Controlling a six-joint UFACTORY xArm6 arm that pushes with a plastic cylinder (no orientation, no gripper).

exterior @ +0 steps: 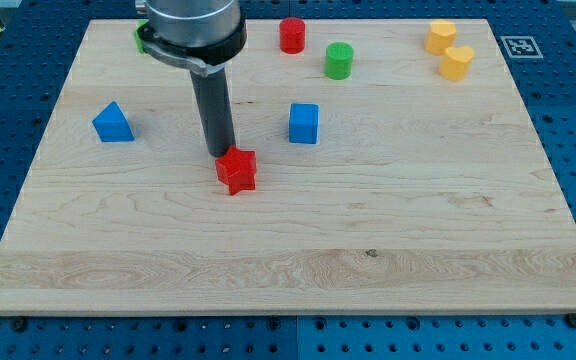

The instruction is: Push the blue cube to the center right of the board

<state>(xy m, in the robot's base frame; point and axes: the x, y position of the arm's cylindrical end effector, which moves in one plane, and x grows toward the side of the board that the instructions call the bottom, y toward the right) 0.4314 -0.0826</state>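
Pincer: none fitted; nothing opens or clamps on this arm, which ends in a dark rod, with my tip (223,152) set on the board (298,270) just behind and touching, or nearly touching, the red star-shaped block (237,170). Task item: blue cube (304,123), upright, near the board's middle, slightly toward the view's top, a little to the view's right of the tip and apart from it. Judged reason for the tip's station: it stands on the cube's left side, the side from which a rightward push would start, though the red star sits close and may be nudged first. Other stock: blue triangular block (114,122) at the view's left; red cylinder (292,35) and green cylinder (339,60) toward the top; two yellow blocks (449,50), touching or nearly so, at top right; a green piece (141,37) mostly hidden behind the arm. Containers: none present; every block lies loose on the wood. Destination area at centre right holds no block.
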